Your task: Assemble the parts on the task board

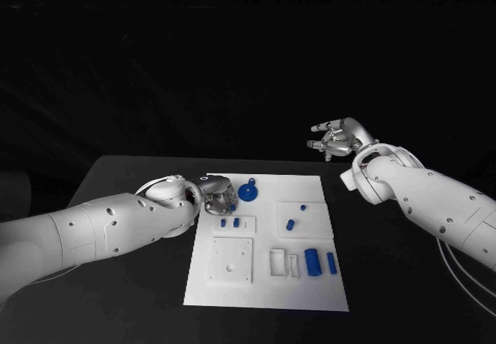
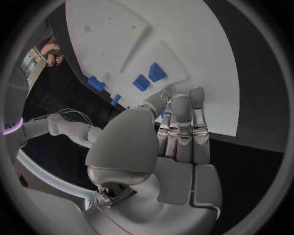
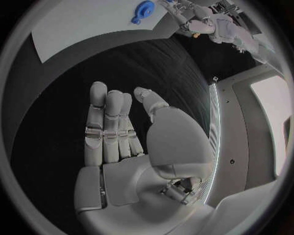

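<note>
We see the task board (image 1: pixel 306 287) flat in the middle of the black table (image 1: pixel 135 172), long side running near to far.

Left hand (image 1: pixel 217 198) sits over the board's far-left area, just left of the round blue part (image 1: pixel 248 191). In the left wrist view its fingers (image 2: pixel 182 122) lie straight and side by side, tips over the white plate (image 2: pixel 202 58) near two small blue blocks (image 2: pixel 149 77). We see nothing in it; whether the tips touch the board, we can't tell.

Right hand (image 1: pixel 339 137) is raised beyond the board's far-right corner, well apart from it, past the table's far edge. Right wrist view shows its fingers (image 3: pixel 107 122) extended, thumb standing off to the side, palm empty. The round blue part (image 3: pixel 143 10) shows at the board's edge, far from this hand.

Parts on the board: two small blue pieces (image 1: pixel 229 223) left of centre, just near the left hand; a small blue pin (image 1: pixel 303 207) and a short blue piece (image 1: pixel 290 224) on the raised square at the right; a blue cylinder (image 1: pixel 312 262) and a slimmer blue bar (image 1: pixel 332 263) at near right, beside a white slotted block (image 1: pixel 278 261). A white square plate (image 1: pixel 231 260) with holes lies at near left.
</note>
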Controlling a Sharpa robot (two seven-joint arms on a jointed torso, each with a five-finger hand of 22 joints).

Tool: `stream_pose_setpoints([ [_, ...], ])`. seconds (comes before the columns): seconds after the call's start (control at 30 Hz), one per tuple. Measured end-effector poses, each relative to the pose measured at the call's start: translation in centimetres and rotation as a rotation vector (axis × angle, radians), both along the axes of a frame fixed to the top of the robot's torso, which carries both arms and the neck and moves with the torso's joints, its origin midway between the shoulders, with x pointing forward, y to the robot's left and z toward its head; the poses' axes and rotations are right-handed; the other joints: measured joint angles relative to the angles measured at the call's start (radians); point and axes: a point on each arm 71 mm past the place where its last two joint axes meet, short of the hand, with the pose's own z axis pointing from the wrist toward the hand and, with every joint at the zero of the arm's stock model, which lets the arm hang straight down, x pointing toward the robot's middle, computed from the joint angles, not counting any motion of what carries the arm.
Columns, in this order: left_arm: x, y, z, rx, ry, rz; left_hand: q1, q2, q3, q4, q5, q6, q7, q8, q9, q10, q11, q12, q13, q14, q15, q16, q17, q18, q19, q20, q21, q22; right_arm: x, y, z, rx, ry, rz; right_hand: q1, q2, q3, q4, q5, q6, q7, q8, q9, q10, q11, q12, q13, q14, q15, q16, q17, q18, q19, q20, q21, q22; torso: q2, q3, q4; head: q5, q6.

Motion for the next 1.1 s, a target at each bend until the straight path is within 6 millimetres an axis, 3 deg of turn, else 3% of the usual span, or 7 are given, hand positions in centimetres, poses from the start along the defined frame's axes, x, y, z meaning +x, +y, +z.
stream_pose_setpoints([
  [0.37,0.7,1.6,0.2,-0.008,-0.031,0.044,0.032,-0.004,-0.063,-0.001,0.0,-0.069,0.001,0.0,-0.002,-0.071,0.023,-0.001,-0.002,-0.011,0.018,-0.025,-0.017,0.023,-0.004,0.021,-0.042,0.0,-0.6,-0.1,-0.8,-0.021,0.032,0.033,0.008,-0.008,0.007,-0.04,-0.028,0.007,0.002,0.0,0.0,0.013,0.008,-0.223,-0.17,-0.017,0.01,-0.004,-0.002,0.0,0.002,0.002,-0.017,-0.004,0.0,-0.0001,-0.0002,0.0,0.004],
  [0.43,1.0,2.3,0.2,-0.008,-0.04,0.06,0.034,-0.004,-0.07,-0.002,0.0,-0.066,0.004,0.0,-0.002,-0.074,0.023,-0.001,-0.002,-0.011,0.018,-0.037,-0.023,0.023,-0.004,0.021,-0.048,0.0,-0.9,0.0,-1.1,-0.033,0.045,0.052,0.008,-0.008,0.031,-0.064,-0.043,0.042,-0.008,0.0,0.001,0.039,0.012,-0.344,-0.26,-0.017,0.01,-0.004,-0.001,-0.004,0.002,0.002,-0.017,0.002,0.0,-0.0001,-0.0006,-0.001,0.006],
  [0.47,1.1,2.6,0.3,-0.01,-0.044,0.069,0.038,0.0,-0.07,-0.002,0.0,-0.057,0.008,0.0,-0.002,-0.074,0.022,-0.001,-0.002,-0.011,0.018,-0.038,-0.023,0.023,-0.004,0.021,-0.048,0.0,-1.1,0.0,-1.3,-0.039,0.052,0.062,0.011,-0.005,0.044,-0.077,-0.05,0.096,-0.002,0.0,0.003,0.044,0.017,-0.401,-0.304,-0.017,0.01,-0.004,-0.001,-0.007,0.004,0.004,-0.017,0.006,0.0,-0.0003,-0.0008,-0.002,0.007],
  [0.67,2.4,4.8,1.8,-0.073,-0.081,0.146,0.032,-0.006,0.017,-0.02,-0.005,0.016,0.028,0.0,-0.001,0.015,-0.001,-0.001,-0.002,-0.036,0.003,-0.13,-0.06,0.021,-0.022,0.011,-0.04,0.0,-2.2,0.7,-2.4,-0.112,0.089,0.142,0.006,0.02,0.098,-0.142,-0.076,0.177,0.003,0.0,0.008,0.091,0.038,-0.644,-0.479,-0.005,0.022,0.02,0.012,0.014,0.003,0.011,0.007,0.018,0.0,-0.0006,-0.0012,-0.012,0.013],
  [0.87,3.6,7.6,4.1,-0.309,-0.053,0.29,-0.017,-0.014,0.042,-0.006,-0.012,0.027,0.039,0.0,-0.001,0.018,0.008,-0.001,-0.002,-0.117,0.019,-0.372,-0.154,-0.01,-0.135,0.022,-0.137,-0.033,-3.7,1.7,-3.6,-0.246,0.1,0.225,-0.007,0.022,0.144,-0.177,-0.1,0.215,-0.004,0.0,0.008,0.097,0.058,-0.748,-0.487,0.003,0.03,0.029,0.013,0.032,0.007,0.022,0.039,0.018,-0.001,-0.0001,-0.001,-0.029,0.021],
  [1.0,3.8,8.8,4.9,-0.503,0.011,0.363,-0.046,0.003,0.02,0.021,-0.012,0.03,0.042,0.0,-0.001,0.016,0.015,-0.001,-0.002,-0.199,0.061,-0.643,-0.256,-0.042,-0.235,0.067,-0.283,-0.163,-4.6,2.3,-4.3,-0.352,0.097,0.259,-0.012,0.017,0.15,-0.184,-0.13,0.223,-0.005,0.0,0.008,0.093,0.061,-0.748,-0.487,0.007,0.033,0.03,0.013,0.039,0.003,0.025,0.05,0.018,-0.001,-0.0001,-0.0008,-0.038,0.027],
  [1.1,3.6,9.3,5.0,-0.638,0.067,0.393,-0.071,0.004,-0.016,0.048,-0.032,0.028,0.04,0.0,-0.001,0.0,0.03,-0.001,-0.001,-0.231,0.105,-0.843,-0.305,-0.05,-0.332,0.115,-0.304,-0.327,-5.1,2.6,-4.8,-0.429,0.094,0.274,-0.017,0.012,0.15,-0.183,-0.177,0.224,-0.005,0.0,0.007,0.088,0.059,-0.748,-0.487,0.008,0.035,0.03,0.012,0.04,0.003,0.025,0.05,0.018,-0.001,-0.0001,-0.0008,-0.044,0.03],
])
